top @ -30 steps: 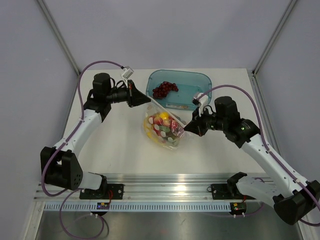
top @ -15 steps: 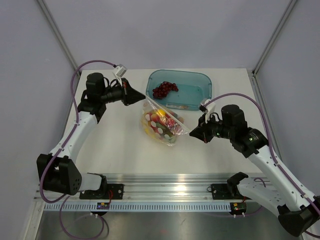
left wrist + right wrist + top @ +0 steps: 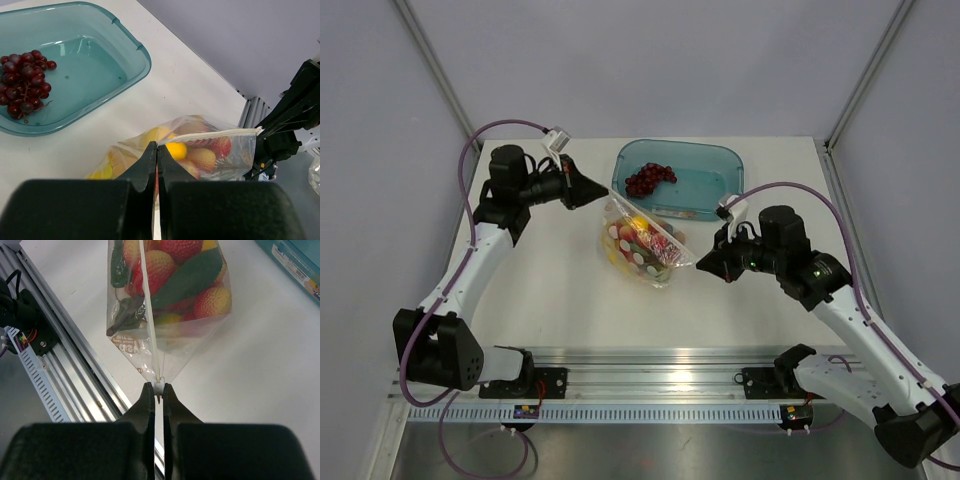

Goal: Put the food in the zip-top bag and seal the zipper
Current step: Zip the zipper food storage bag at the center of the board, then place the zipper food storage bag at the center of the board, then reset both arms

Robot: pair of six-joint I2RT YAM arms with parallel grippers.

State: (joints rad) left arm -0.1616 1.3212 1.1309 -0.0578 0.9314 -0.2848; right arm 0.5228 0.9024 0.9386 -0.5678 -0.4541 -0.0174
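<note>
The clear dotted zip-top bag (image 3: 642,245) hangs stretched between both grippers, filled with toy fruit (image 3: 638,240): strawberries, yellow and green pieces. My left gripper (image 3: 601,194) is shut on the bag's far corner (image 3: 159,146). My right gripper (image 3: 698,264) is shut on the small white slider tab (image 3: 158,387) at the near end of the pale zipper strip (image 3: 150,315). In the left wrist view the zipper (image 3: 210,134) runs straight to the right gripper and looks closed along its length. The fruit (image 3: 170,270) shows through the bag in the right wrist view.
A translucent teal tray (image 3: 710,160) stands at the back, holding a bunch of dark red grapes (image 3: 649,179); it also shows in the left wrist view (image 3: 125,45). An aluminium rail (image 3: 660,365) runs along the table's near edge.
My right gripper slid the slider tab away from the left gripper toward the right, then eased back a little. The left gripper pulled left and the bag is taut between them.
</note>
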